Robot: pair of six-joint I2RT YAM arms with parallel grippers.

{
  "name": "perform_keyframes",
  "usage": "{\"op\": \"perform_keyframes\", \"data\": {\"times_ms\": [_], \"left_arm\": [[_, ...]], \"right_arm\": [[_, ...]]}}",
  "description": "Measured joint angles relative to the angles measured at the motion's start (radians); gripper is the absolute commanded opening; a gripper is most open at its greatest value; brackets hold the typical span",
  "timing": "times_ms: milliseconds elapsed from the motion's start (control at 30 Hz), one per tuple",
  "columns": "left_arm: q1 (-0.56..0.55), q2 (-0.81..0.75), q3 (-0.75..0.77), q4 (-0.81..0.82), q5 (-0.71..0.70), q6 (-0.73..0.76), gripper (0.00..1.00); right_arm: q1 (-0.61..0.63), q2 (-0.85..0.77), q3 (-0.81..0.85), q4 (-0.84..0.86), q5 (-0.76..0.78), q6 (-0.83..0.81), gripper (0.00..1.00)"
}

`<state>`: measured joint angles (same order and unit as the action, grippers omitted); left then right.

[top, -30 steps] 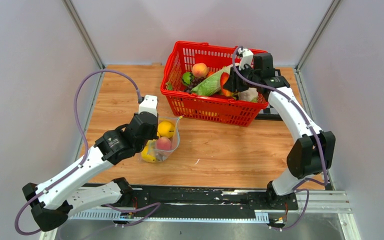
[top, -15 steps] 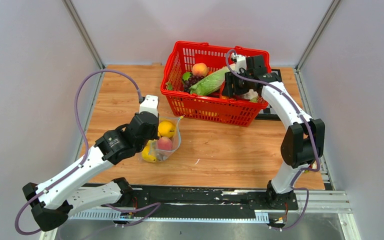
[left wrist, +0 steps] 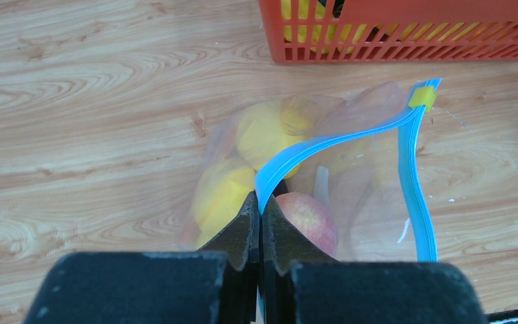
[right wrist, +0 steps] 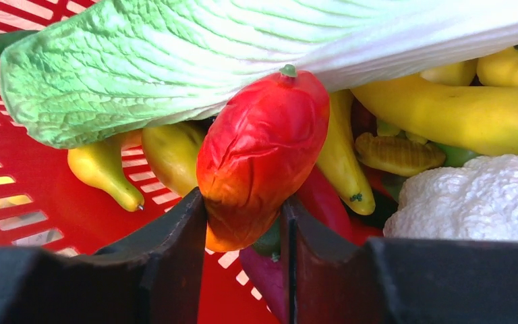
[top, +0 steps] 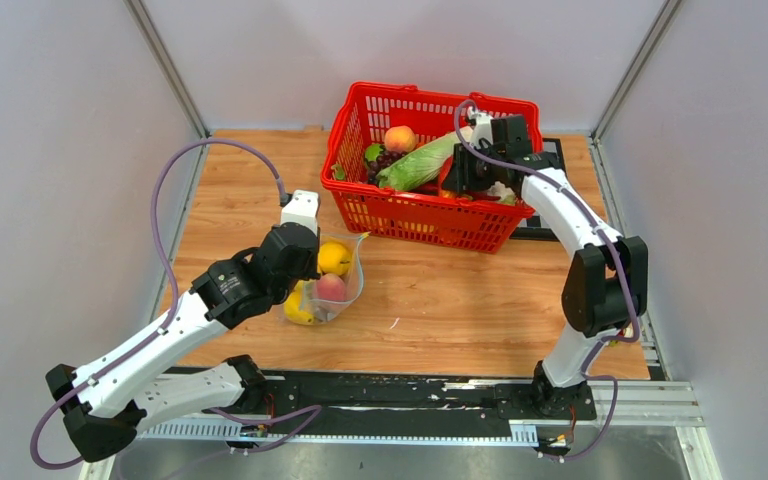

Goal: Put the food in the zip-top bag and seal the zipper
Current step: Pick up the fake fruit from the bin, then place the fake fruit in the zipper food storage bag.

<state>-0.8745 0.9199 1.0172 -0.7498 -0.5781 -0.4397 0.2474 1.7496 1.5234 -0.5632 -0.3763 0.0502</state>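
Clear crinkly zip-top bag (top: 350,272) on the wooden table (top: 460,300), just in front of the red plastic basket (top: 400,92) and beside my left arm. Its mouth is uppermost and gapes open, so the teal-blue zipper strip (left wrist: 324,145) divides into two lips. One lip runs from my left gripper (left wrist: 261,202) away and to the right, up to the yellow slider tab (left wrist: 421,96) at the corner nearest the basket. The other lip drops back from that tab toward the wrist camera. I read the long axis of the mouth as running diagonally from the gripper toward the basket. Inside lie two yellow round toy fruits (left wrist: 263,131) and a pinkish toy peach (left wrist: 308,216).

Left gripper: fingers pressed together, pinching the near end of the zipper strip, with no gap visible between them.

Right gripper (right wrist: 245,202), down inside the basket: jaws partly spread, both inner faces against the lower sides of a red-orange oblong toy fruit (right wrist: 263,148), which I take to be pinched. The fruit's long axis points away from the gripper, tilted a little to the right. Its small green stem tip is farthest from the fingers and shows in front of the near edge of the long green-white cabbage (right wrist: 175,54). The white cauliflower (right wrist: 479,202) sits to the right, apart from the fruit.
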Motion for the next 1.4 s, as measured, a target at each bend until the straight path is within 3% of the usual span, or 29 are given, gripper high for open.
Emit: {"op": "perform_keyframes", "data": {"times_ms": [200, 600, 833, 1067, 1233, 1400], "left_arm": [[0.000, 0.000, 0.000, 0.000, 0.006, 0.000, 0.00], [0.000, -0.004, 0.000, 0.001, 0.023, 0.000, 0.00], [0.000, 0.000, -0.002, 0.019, 0.047, 0.000, 0.00], [0.000, 0.004, -0.006, 0.040, 0.071, -0.001, 0.00], [0.000, 0.004, -0.009, 0.048, 0.095, -0.004, 0.00], [0.000, -0.002, -0.016, 0.057, 0.106, -0.008, 0.00]], "right_arm": [[0.000, -0.048, -0.087, 0.100, -0.006, 0.072, 0.17], [0.000, -0.294, -0.252, 0.271, 0.001, 0.172, 0.13], [0.014, -0.501, -0.492, 0.610, -0.195, 0.209, 0.16], [0.157, -0.566, -0.496, 0.755, -0.428, 0.189, 0.15], [0.379, -0.549, -0.480, 0.685, -0.455, 0.020, 0.16], [0.496, -0.520, -0.474, 0.608, -0.439, -0.145, 0.17]]}}
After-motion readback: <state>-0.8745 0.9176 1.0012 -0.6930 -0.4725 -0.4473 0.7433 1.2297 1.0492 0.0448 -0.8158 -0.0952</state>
